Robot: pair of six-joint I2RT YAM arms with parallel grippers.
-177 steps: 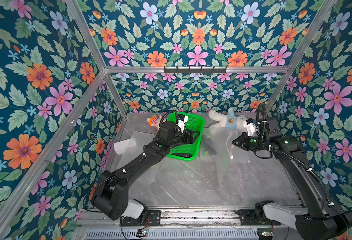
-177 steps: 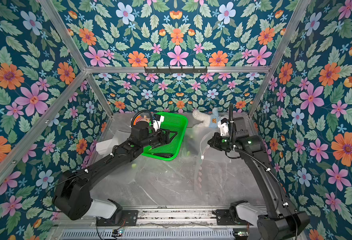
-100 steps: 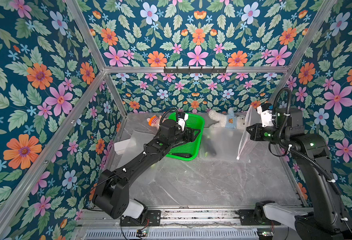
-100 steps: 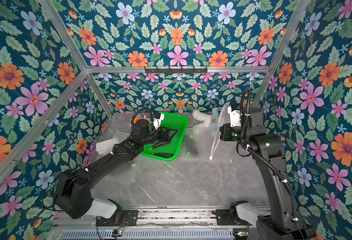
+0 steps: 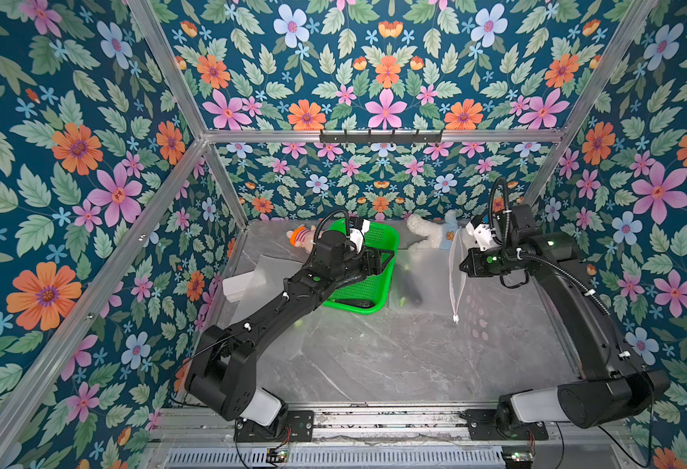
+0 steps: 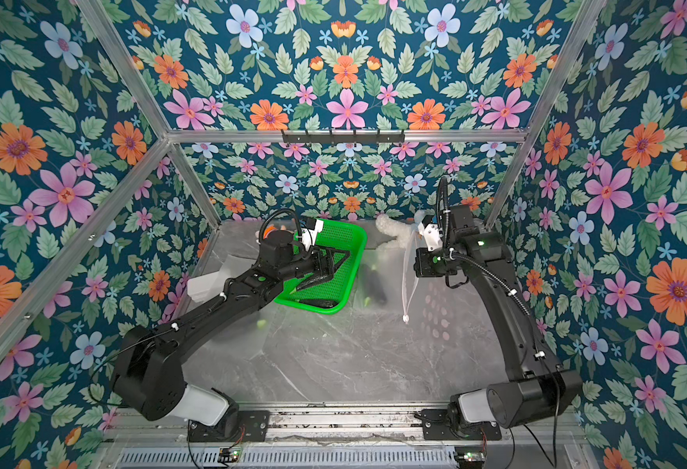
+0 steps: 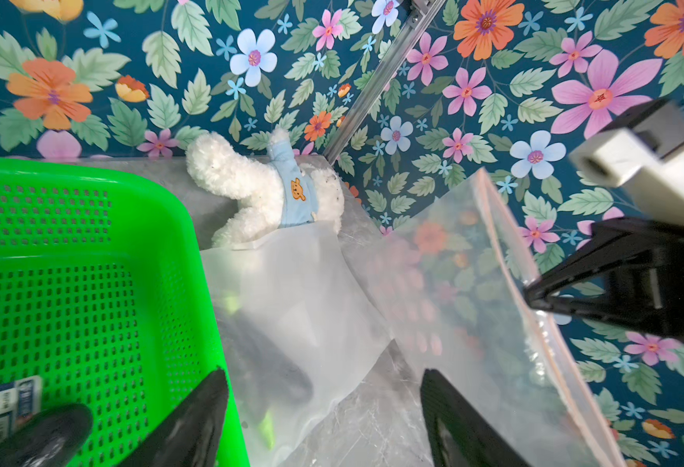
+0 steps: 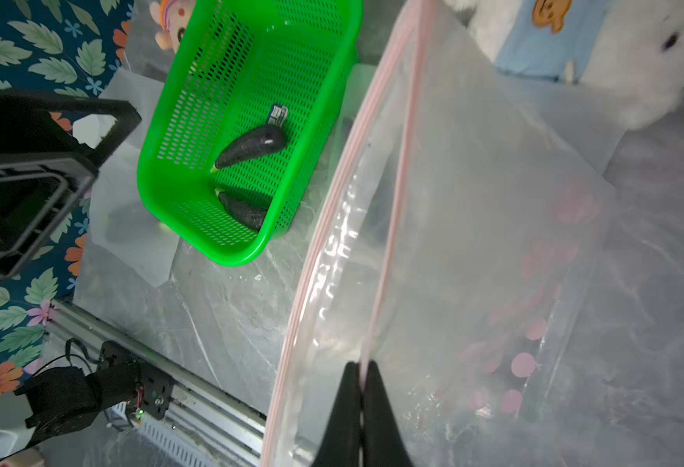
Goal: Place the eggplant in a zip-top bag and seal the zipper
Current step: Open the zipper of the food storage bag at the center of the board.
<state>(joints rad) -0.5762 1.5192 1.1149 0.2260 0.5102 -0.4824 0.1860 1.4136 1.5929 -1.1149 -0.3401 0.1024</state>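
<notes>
- L gripper (image 7: 324, 416): fingers (image 7: 201, 420) wide apart, nothing betw. them. Clock below takes 12 as where they point.
- Basket (image 7: 89, 242), green, at 10 o'clock. One finger overlaps its rim.
- Eggplant (image 7: 37, 438): dark end in the basket at 9, touching a label (image 7: 7, 404).
- Plush (image 7: 251, 186), white w/ blue shirt, at 12, far end of table (image 7: 376, 404).
- Bag (image 7: 465, 291) at 1–2, raised & tilted. Its zipper (image 7: 506, 250) edge is pinched in the closed R gripper (image 7: 534, 297).
- 2nd bag (image 7: 292, 283) flat on the table at 12, betw. basket & bag. A dark blurred shape shows thru it.
</notes>
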